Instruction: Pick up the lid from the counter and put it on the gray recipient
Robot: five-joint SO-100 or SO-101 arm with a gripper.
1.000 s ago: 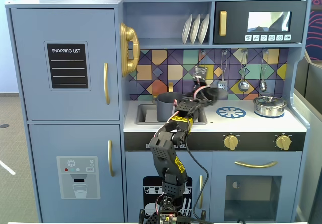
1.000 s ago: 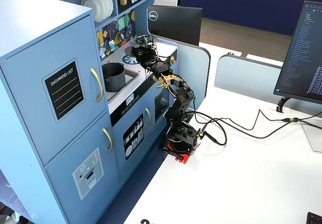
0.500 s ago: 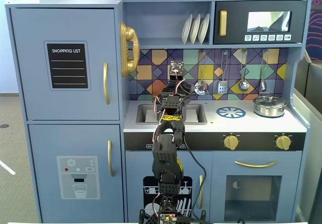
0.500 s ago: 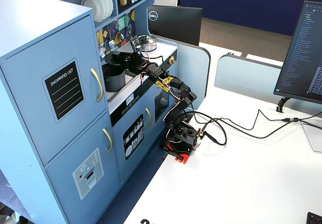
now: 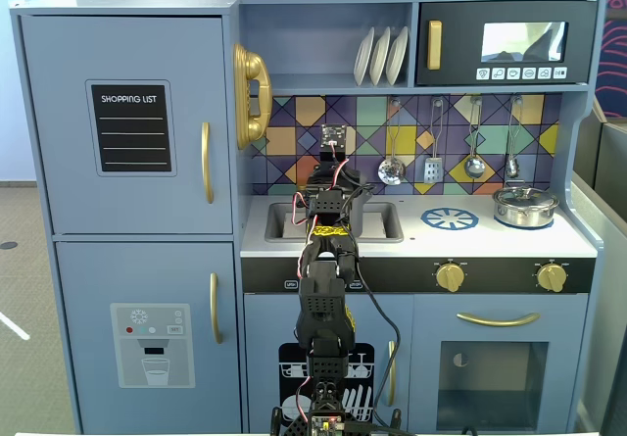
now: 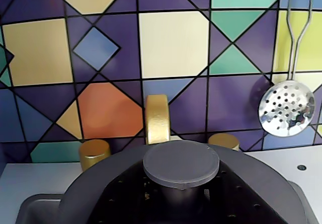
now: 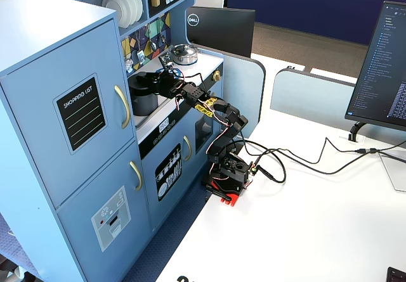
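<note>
In the wrist view the dark-gray lid (image 6: 95, 183) fills the bottom, and its flat round knob (image 6: 181, 162) is at centre. My gripper (image 6: 181, 196) is shut on the knob's stem, with black jaws on both sides. In a fixed view the lid (image 7: 146, 79) sits level at the top of the gray recipient (image 7: 143, 102), which stands in the sink. I cannot tell whether the lid rests on the rim or hovers just above it. My gripper (image 7: 160, 80) reaches in from the right. In the front fixed view my gripper (image 5: 333, 183) and arm hide the pot.
A gold faucet (image 6: 157, 118) and two gold taps stand just behind the lid against the tiled backsplash. A steel skimmer (image 6: 287, 108) hangs at the right. The shiny steel pot (image 5: 525, 206) sits on the right burner. The sink rim (image 5: 279, 222) shows left of the arm.
</note>
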